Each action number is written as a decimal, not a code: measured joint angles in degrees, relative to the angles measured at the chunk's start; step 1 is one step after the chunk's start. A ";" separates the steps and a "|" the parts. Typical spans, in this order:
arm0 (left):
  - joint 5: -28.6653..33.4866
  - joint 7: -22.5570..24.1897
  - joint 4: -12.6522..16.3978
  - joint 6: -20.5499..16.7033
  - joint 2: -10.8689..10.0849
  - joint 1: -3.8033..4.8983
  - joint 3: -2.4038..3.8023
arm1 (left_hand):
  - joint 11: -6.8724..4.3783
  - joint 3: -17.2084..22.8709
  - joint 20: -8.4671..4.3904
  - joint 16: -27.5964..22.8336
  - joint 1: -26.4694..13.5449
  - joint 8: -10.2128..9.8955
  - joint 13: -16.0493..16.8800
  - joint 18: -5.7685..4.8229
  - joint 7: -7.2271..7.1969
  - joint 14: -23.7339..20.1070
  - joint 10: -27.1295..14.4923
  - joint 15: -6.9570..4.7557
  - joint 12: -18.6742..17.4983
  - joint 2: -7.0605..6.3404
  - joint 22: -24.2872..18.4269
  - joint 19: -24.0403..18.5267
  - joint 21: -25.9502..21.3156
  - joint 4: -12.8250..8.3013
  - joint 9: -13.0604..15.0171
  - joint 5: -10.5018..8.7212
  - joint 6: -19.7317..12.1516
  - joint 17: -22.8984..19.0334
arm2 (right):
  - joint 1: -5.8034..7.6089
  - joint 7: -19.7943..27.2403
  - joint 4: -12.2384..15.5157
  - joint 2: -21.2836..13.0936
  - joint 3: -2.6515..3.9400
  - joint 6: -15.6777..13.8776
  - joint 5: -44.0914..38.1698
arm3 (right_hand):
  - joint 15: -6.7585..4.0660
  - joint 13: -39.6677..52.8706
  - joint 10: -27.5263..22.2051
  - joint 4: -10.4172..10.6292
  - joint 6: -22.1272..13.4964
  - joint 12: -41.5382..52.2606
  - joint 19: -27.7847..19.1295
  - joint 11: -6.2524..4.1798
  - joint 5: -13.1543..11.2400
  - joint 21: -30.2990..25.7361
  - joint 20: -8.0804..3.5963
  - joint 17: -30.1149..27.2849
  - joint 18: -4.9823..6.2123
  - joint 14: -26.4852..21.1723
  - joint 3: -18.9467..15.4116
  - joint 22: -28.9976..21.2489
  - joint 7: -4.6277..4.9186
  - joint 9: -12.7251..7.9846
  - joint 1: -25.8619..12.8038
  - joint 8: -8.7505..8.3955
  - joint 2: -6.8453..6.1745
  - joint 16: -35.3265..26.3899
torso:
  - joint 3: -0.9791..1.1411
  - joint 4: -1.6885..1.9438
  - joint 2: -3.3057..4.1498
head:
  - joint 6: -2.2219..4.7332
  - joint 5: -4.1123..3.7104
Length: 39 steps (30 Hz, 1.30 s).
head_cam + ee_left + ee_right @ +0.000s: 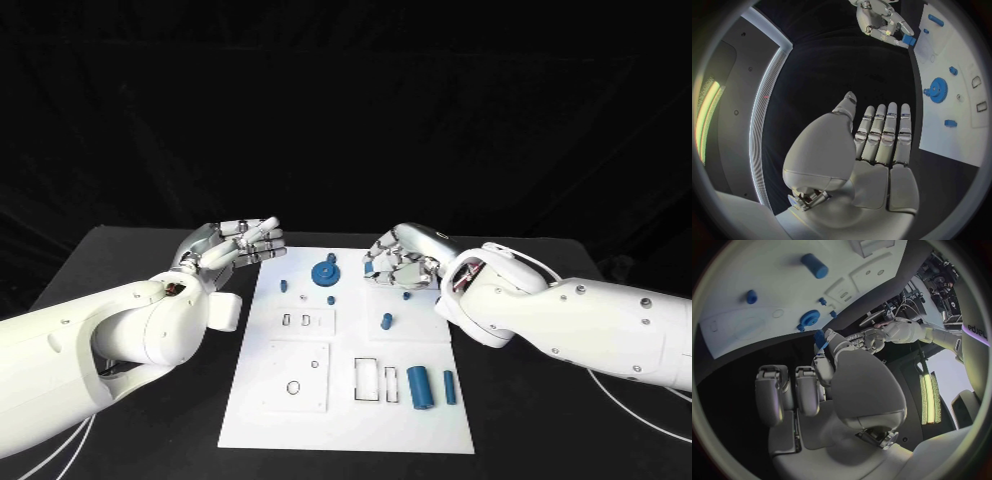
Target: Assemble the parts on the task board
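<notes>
The white task board (346, 420) lies in the middle of the table. A blue gear (327, 271) stands near its far edge, with small blue pegs (283, 286) beside it and another peg (387, 321) mid-board. A thick blue cylinder (420, 387) and a slim one (450, 387) lie at the near right. My right hand (401, 260) hovers over the board's far right part and pinches a small blue part (908, 40) at its fingertips (824, 347). My left hand (238, 245) is by the far left corner, fingers (882, 130) straight and apart, holding nothing.
Raised white plates with outlined slots (304, 321) and a round hole (294, 387) sit on the board. Black table (130, 260) runs to both sides of the board. White cables (635, 410) trail under the right arm.
</notes>
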 measured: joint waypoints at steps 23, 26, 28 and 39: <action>0.10 -0.09 -0.36 0.00 0.47 0.00 -0.01 | 0.00 0.00 0.00 0.00 0.00 0.00 0.00 0.01 0.00 0.00 0.00 0.00 0.00 0.00 0.00 0.00 0.00 0.00 0.00 0.00 0.00 0.00 | -3.34 -7.84 -4.40 11.60 -1.31 3.25 -9.33 | 0.00 -0.09 0.00 0.45 -0.10 0.00 0.00 0.01 1.16 0.00 0.01 -0.01 0.00 0.00 0.44 -0.02 -0.10 0.04 -0.91 0.01 -0.91 0.00 | -0.02 0.09 -0.04 | -0.92 1.18; 0.13 -0.09 -0.31 0.00 0.47 0.00 -0.01 | 0.00 0.00 0.00 0.00 0.00 0.00 0.00 0.00 0.00 0.00 0.00 0.00 0.00 0.00 0.00 0.00 0.00 0.00 0.00 0.00 0.00 0.00 | -3.88 -8.33 -4.82 12.45 -1.48 3.48 -10.18 | 0.01 -0.09 0.00 0.46 -0.10 0.00 0.00 0.01 1.16 0.00 0.01 -0.01 0.00 0.00 0.43 -0.02 -0.10 0.05 -1.38 0.24 -1.03 0.00 | 0.02 0.08 -0.02 | -1.10 1.45; 0.14 -0.09 -0.29 0.00 0.47 0.00 -0.01 | 0.00 0.00 0.00 0.00 0.00 0.00 0.00 0.00 0.00 0.00 0.00 0.00 0.00 0.00 0.00 0.00 0.00 0.00 0.00 0.00 0.00 0.00 | -4.13 -8.56 -5.12 12.84 -1.50 3.57 -10.60 | 0.00 -0.09 0.00 0.46 -0.11 0.00 0.00 0.01 1.17 0.00 0.01 -0.01 0.00 0.00 0.43 -0.02 -0.11 0.05 -1.66 0.66 -1.07 0.00 | 0.04 0.09 -0.02 | -1.19 1.58; 0.20 -0.09 -0.27 0.01 0.39 0.01 -0.01 | 0.00 0.00 0.00 0.00 0.00 0.00 0.00 0.01 0.00 0.00 0.00 0.00 0.00 0.00 0.00 0.00 0.00 0.00 0.00 0.00 0.00 0.00 | -4.99 -9.34 -6.76 14.34 -1.84 4.21 -11.85 | 0.01 -0.09 0.00 0.45 -0.20 0.00 0.00 0.01 1.17 0.00 0.01 0.04 0.00 0.00 0.42 -0.03 -0.20 0.06 -1.81 1.24 -1.23 0.00 | 0.05 0.04 -0.01 | -1.65 2.05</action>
